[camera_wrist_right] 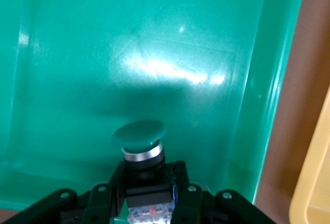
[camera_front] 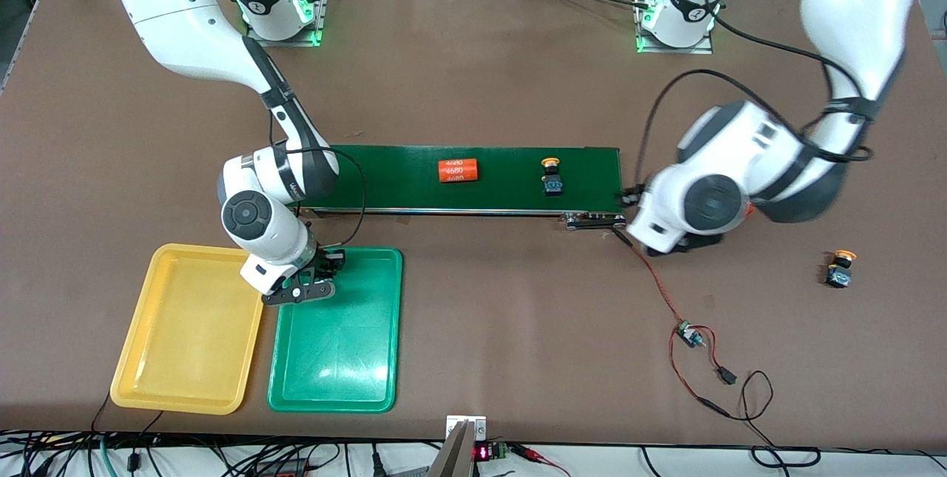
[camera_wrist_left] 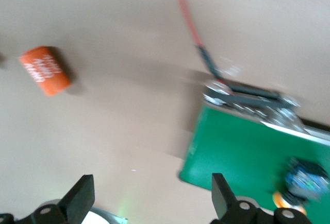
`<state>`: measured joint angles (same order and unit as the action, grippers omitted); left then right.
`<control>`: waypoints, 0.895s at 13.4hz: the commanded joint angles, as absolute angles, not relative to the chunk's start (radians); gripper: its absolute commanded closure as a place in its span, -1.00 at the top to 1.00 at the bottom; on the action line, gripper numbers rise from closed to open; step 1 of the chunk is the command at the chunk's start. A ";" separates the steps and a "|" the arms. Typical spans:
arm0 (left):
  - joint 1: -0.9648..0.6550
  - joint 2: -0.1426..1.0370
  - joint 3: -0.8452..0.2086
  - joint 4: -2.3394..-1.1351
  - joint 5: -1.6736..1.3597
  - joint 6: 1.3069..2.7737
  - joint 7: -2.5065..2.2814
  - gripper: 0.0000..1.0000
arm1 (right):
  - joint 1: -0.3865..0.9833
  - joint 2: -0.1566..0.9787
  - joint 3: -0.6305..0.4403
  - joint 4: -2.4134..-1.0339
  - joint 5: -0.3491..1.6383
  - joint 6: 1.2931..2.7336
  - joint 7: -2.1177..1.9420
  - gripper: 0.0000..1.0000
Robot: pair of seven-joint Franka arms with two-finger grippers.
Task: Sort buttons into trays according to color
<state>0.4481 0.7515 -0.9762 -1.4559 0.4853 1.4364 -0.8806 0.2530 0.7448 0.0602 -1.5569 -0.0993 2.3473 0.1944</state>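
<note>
The yellow tray [camera_front: 189,329] lay nearest the right arm's end of the table, with the green tray [camera_front: 336,333] just beside it, toward the left arm's end. The right gripper [camera_front: 307,286] hung over the corner of the green tray closest to the conveyor belt [camera_front: 473,180], its jaws opening around the black body of a green-capped button [camera_wrist_right: 140,134]. In the right wrist view the green cap stood clear of the fingertips [camera_wrist_right: 181,180], pointing out over the tray floor, with the tray wall and a strip of the yellow tray's rim [camera_wrist_right: 314,183] alongside. On the belt lay an orange cylinder [camera_front: 458,170] printed "4680" and, toward the left arm's end, a yellow-capped button [camera_front: 551,176] lying on its side. The left gripper [camera_wrist_left: 152,195] hovered over the table at the belt's end nearest the left arm; in the front view the wrist hid it. In the left wrist view its jaws stood released and wide apart, grasping nothing, with bare table between them. A second orange cylinder [camera_wrist_left: 45,70] lay on the table in that view, apart from the jaws, and the belt's end with the blurred yellow-capped button lay to one side of the fingers [camera_wrist_left: 221,193]. A second yellow-capped button [camera_front: 840,268] lay on the table well apart from the belt, toward the left arm's end
</note>
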 commanded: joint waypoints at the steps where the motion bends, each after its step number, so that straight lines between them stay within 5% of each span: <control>1: 0.560 0.759 -0.948 -1.453 0.480 1.433 -0.745 1.00 | 0.250 0.749 0.063 -1.554 -0.100 2.358 0.195 0.32; 5: 0.555 0.759 -0.798 -1.411 0.663 1.495 -0.380 1.00 | 0.252 0.747 0.063 -1.554 -0.097 2.355 0.199 0.77; 12: 0.560 0.796 -0.608 -1.420 0.736 1.747 0.073 1.00 | 0.253 0.634 0.054 -1.552 -0.089 2.166 0.190 0.82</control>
